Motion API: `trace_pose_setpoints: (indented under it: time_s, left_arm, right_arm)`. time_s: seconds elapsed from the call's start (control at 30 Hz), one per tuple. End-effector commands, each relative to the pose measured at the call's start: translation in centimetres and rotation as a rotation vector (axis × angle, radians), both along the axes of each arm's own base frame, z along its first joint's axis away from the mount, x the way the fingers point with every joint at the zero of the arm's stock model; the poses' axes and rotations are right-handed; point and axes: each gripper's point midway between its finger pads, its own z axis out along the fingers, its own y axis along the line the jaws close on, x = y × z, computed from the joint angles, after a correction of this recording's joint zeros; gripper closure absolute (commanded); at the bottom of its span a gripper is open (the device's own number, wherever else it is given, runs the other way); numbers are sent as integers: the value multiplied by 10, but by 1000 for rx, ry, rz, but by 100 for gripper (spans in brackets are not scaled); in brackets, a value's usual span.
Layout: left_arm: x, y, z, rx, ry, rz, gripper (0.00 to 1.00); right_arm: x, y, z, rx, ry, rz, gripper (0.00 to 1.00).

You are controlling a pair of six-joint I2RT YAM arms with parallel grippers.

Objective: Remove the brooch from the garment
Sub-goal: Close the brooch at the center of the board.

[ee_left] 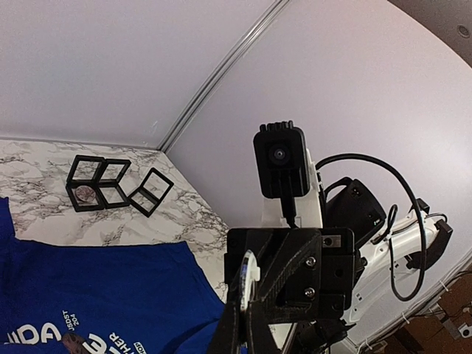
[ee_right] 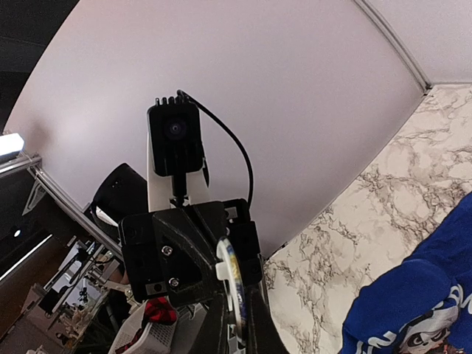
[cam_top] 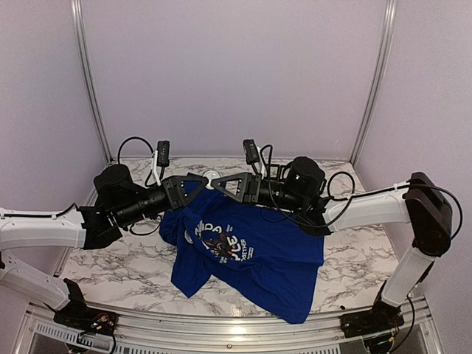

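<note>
**A:** What lies nearest the arm bases?

**B:** The blue T-shirt (cam_top: pixel 251 254). It is spread on the marble worktop (cam_top: pixel 354 258) from the middle out toward 5 o'clock, with the panda print (cam_top: pixel 219 242) face up. Its 11 o'clock edge reaches to just under the two pincers.

**A:** And the pincers?

**B:** They meet tip to tip just beyond that edge, toward 12 o'clock. The left pincer (cam_top: pixel 200 184) comes in from 9 o'clock. It is closed tight, with the brooch (cam_top: pixel 212 175), a small white disc, pinched at its tips. The right pincer (cam_top: pixel 221 184) comes in from 3 o'clock with its fingers drawn narrow at the same disc. Whether it actually grips, I cannot tell.

**A:** Is the brooch free of the cloth?

**B:** I cannot tell. The disc sits right above the fabric, and where they join is hidden.

**A:** Anything farther back?

**B:** In the left wrist view, a cluster of open black cube frames (ee_left: pixel 101 184) stands on the worktop near the corner of the walls. That is at about 10 o'clock, well apart from the T-shirt.
</note>
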Motion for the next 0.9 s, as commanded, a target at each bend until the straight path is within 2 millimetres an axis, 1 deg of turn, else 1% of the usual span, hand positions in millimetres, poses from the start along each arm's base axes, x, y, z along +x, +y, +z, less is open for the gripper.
trace_pose_setpoints:
  time_s: [0.0,0.47,0.67,0.87]
  left_arm:
    - [-14,-8,6,37,-41,-45,100]
    - [-17,-8,9,36,-56,-31,100]
    - [-15,-4,13,-17,-41,5,100]
    - [-19,-6,12,-24,-39,18,100]
  right_arm:
    - [7,3,3,-14,18,-12,94]
    - [9,1,2,-10,28,-34,95]
    - [11,0,7,0,24,-48,94]
    - [13,-2,9,4,25,-66,94]
